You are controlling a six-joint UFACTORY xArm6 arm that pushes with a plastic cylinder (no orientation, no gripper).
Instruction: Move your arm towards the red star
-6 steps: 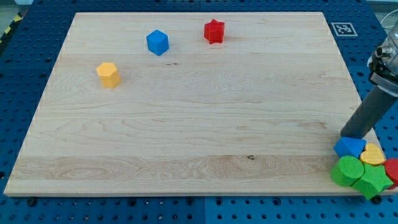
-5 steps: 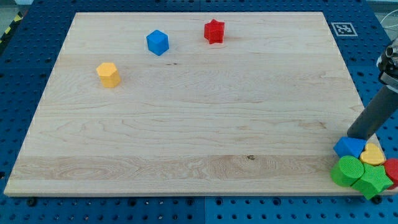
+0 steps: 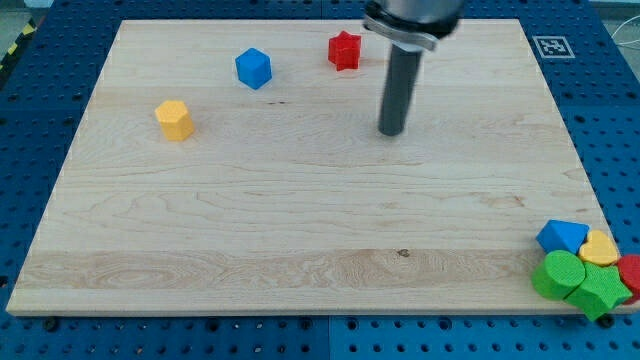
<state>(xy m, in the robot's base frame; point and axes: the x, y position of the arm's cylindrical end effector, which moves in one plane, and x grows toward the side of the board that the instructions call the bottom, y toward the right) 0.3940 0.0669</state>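
The red star (image 3: 344, 50) sits near the view's top, a little right of centre, on the wooden board (image 3: 300, 220). My tip (image 3: 391, 132) rests on the board below and to the right of the star, with a clear gap between them. The dark rod rises from the tip towards the view's top edge. The tip touches no block.
A blue cube (image 3: 254, 68) lies left of the star and a yellow hexagonal block (image 3: 174, 119) further left. At the bottom right corner is a cluster: a blue block (image 3: 561, 236), a yellow heart (image 3: 601, 248), a green cylinder (image 3: 558, 274), a green star (image 3: 599, 291) and a red block (image 3: 631, 272).
My tip has moved from beside the blue block at the bottom right corner up and left across the board, to just below and right of the red star. No block has moved.
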